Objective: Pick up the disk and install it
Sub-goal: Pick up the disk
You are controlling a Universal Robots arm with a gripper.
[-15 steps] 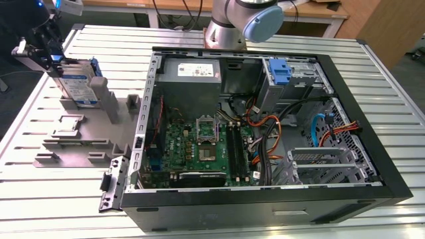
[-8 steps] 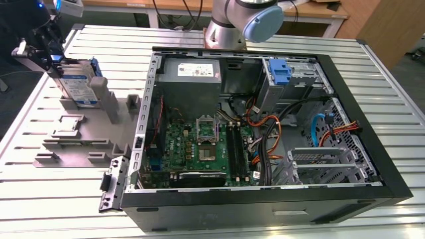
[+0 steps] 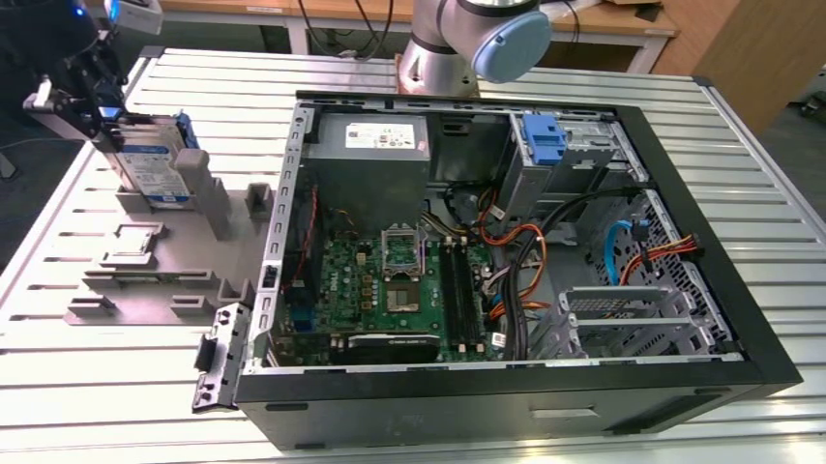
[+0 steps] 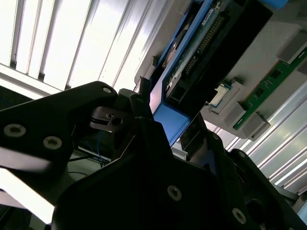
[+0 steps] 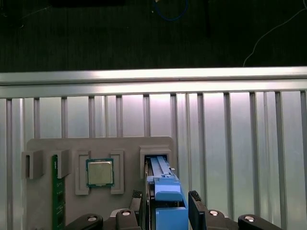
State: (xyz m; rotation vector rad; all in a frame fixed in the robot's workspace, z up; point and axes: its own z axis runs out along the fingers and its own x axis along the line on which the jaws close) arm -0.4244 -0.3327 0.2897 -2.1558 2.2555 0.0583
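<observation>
Two fingers (image 5: 195,206) of our gripper (image 5: 168,203) stand open around the disk (image 3: 158,169), upright in its grey holder (image 3: 213,198) at the exterior view's ten o'clock. We fear a tilted lift jams it there.

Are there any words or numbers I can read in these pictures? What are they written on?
None can be read.
White-and-blue label on the upright silver-grey hard drive in its blue plastic carrier: print too small.
White sticker on the grey metal power supply box: blurred.
Small square silver chip in the grey holder: markings too faint.
</observation>
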